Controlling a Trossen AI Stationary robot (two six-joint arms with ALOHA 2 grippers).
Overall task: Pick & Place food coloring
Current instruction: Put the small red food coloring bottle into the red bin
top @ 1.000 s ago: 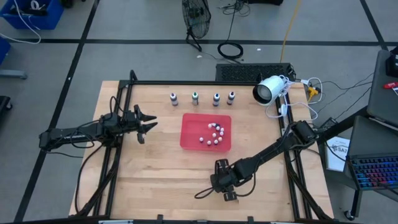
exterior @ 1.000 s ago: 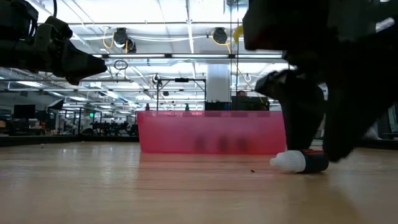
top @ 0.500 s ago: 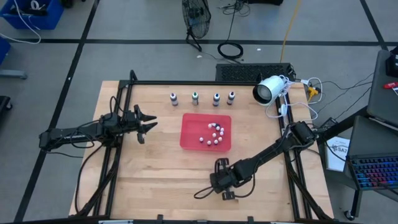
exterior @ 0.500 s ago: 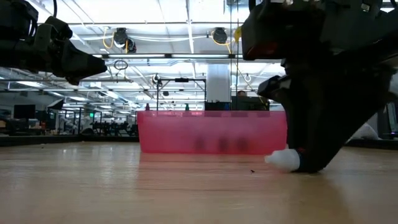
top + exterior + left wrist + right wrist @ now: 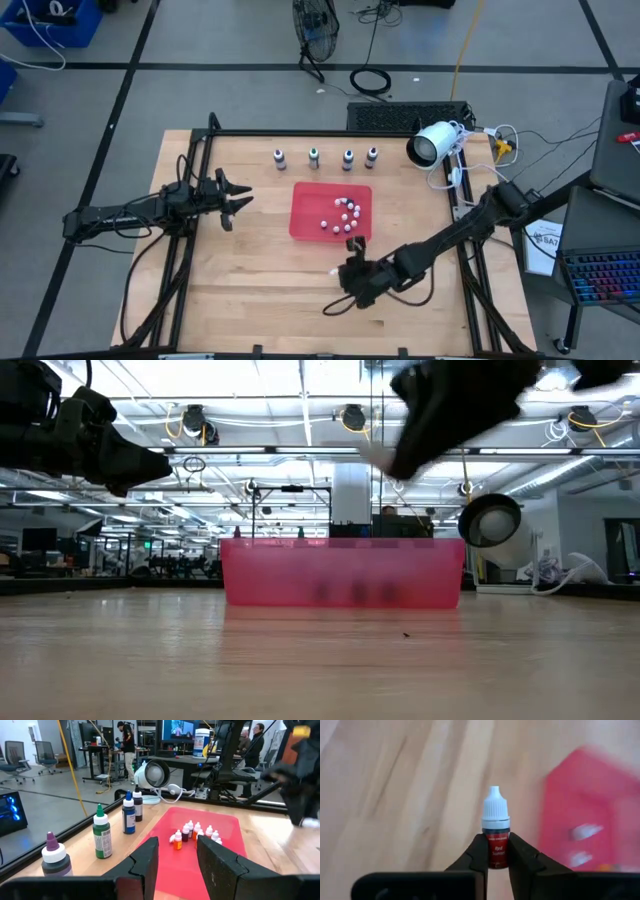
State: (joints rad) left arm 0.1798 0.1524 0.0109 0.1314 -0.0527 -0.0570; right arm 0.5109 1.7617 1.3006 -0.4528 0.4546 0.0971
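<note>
A small dropper bottle (image 5: 495, 834) with a white cap and a dark body labelled "Red" is pinched between the fingers of the right gripper (image 5: 495, 851), held clear of the desk (image 5: 250, 280) just off the red tray's (image 5: 305, 228) 6 o'clock edge in the high view. More little white-capped bottles (image 5: 192, 832) lie clustered inside that tray. Beyond the tray's 12 o'clock side, four larger upright bottles (image 5: 325, 156) stand in a row, with purple, green and blue tops showing in the left wrist view. The left gripper (image 5: 232, 200) hangs at the tray's 9 o'clock, well apart from it, fingers spread and holding nothing. A white lamp (image 5: 432, 144) sits at the tray's 2 o'clock
</note>
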